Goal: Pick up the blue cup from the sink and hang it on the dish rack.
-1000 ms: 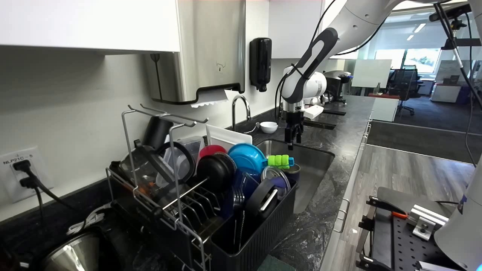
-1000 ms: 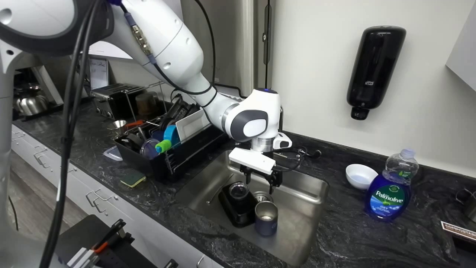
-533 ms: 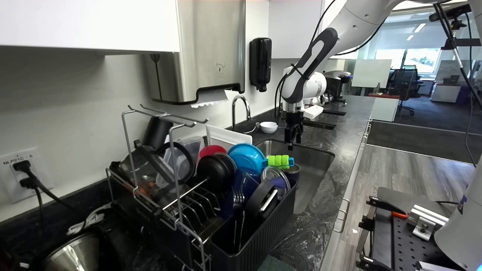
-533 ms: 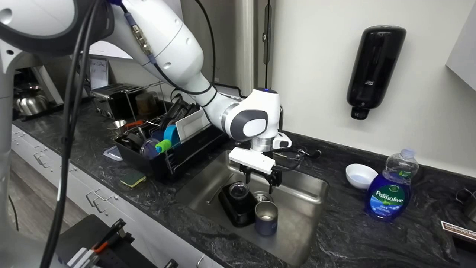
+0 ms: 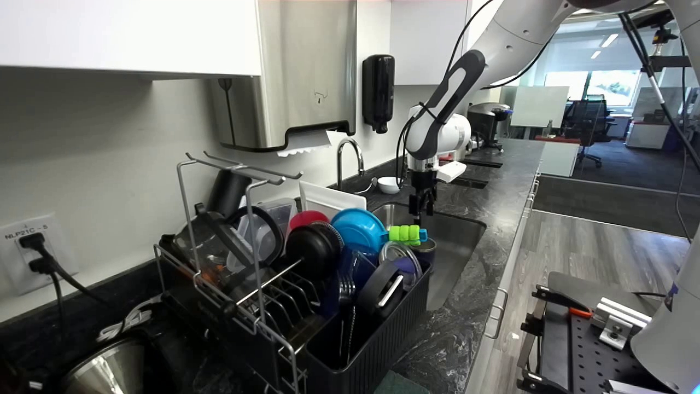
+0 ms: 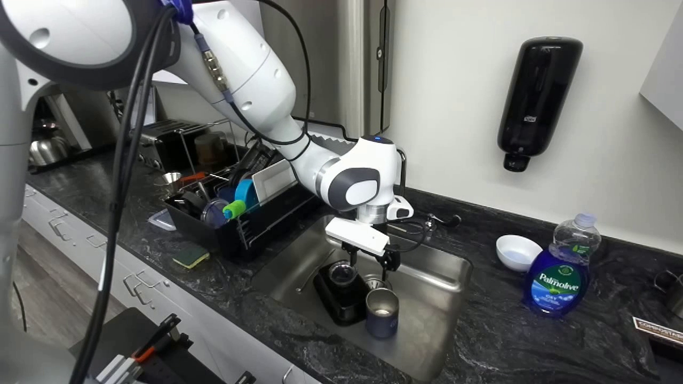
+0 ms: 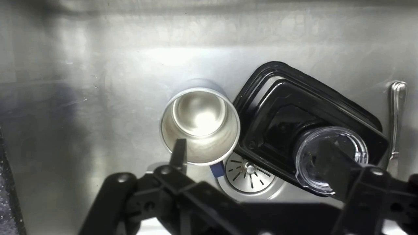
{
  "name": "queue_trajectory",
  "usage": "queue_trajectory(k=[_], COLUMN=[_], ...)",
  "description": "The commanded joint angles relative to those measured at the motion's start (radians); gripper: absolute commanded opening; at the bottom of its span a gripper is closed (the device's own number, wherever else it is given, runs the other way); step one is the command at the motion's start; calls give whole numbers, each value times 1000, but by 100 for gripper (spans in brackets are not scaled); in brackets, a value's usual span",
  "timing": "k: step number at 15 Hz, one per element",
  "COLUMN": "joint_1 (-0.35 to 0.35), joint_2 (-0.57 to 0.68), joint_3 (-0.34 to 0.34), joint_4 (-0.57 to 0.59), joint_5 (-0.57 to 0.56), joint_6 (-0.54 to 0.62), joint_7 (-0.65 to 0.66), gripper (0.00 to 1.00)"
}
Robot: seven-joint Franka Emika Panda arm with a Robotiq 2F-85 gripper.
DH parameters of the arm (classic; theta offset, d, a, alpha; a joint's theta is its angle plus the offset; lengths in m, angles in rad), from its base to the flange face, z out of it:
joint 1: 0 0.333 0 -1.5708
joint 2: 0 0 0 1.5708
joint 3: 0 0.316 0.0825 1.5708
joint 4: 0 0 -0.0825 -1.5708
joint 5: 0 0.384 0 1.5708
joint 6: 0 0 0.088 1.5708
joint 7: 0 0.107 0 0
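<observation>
Standing wide and empty, the gripper (image 7: 253, 146) has the blue cup (image 7: 200, 125) below, off-centre: probably stiff, fairly light, slippery if wet; pinch its rim.

Shiny metal sink (image 7: 120, 98), glossy container (image 7: 284, 114)

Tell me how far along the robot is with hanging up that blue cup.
Done: the claw is over the sink, open. In hand: the pick-up, I'd judge, though the claw holds nothing and the cup stands upright in the sink. Left: gripping the cup, lifting it out and hanging it on the rack beside the sink.
</observation>
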State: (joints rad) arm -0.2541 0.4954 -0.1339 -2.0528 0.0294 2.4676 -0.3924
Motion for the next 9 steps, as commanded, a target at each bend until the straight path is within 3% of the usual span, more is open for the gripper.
queue_trajectory(k=[1, 9], joint_1=[-54, -100], joint_2=[21, 94], joint_3=[42, 91], joint_4=[-4, 3], joint_5=[32, 41], joint_6=[70, 93], joint_7=[-26, -67], gripper=[100, 100])
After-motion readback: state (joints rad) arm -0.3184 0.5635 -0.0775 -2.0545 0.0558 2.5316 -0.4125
